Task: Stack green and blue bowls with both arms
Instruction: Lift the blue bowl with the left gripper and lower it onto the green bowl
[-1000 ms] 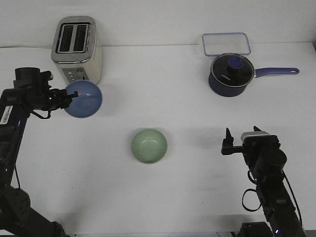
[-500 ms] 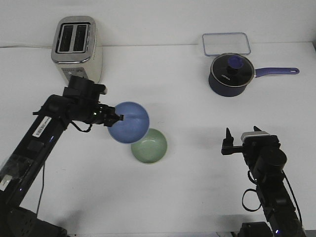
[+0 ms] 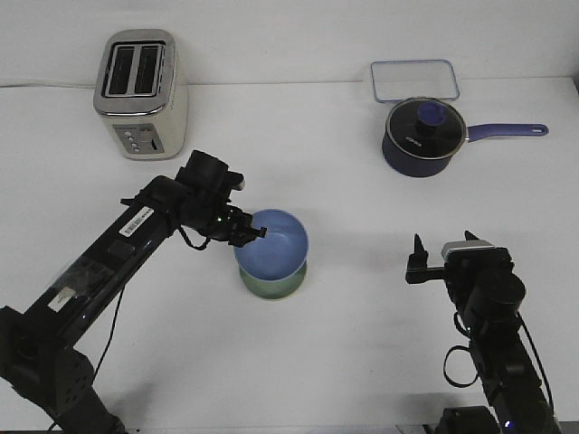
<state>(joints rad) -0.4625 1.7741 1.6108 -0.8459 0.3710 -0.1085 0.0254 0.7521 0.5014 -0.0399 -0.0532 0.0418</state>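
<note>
Front view over a white bench point(image 3: 344, 190). Nearest the camera, at lower right, the right arm point(image 3: 493, 344) rises from the bench edge with its right hand point(image 3: 443, 256) raised clear of the surface; two dark fingertips point(image 3: 417, 246) point upward and stand apart, so the hand is spread and holds nothing. At lower left, the left arm point(image 3: 99, 271), carrying white label stickers on its links, reaches diagonally toward the middle of the bench. Its left hand point(image 3: 254, 233) is pressed together on the far-left rim of the blue bowl point(image 3: 274, 244), pinching that rim. The blue bowl sits tilted slightly, directly over the green bowl point(image 3: 271, 284); only a crescent of the green bowl's lower wall shows beneath it, and whether the blue bowl already rests fully inside or is just above cannot be told from this view. Both bowls lie near the centre of the bench, well apart from the right hand. Farther back at left stands a cream two-slot toaster point(image 3: 140, 90), upright. Farther back at right, a dark saucepan point(image 3: 423, 136) with lid and purple handle pointing right; just behind it, touching or nearly so, lies a clear rectangular container point(image 3: 414, 80).
</note>
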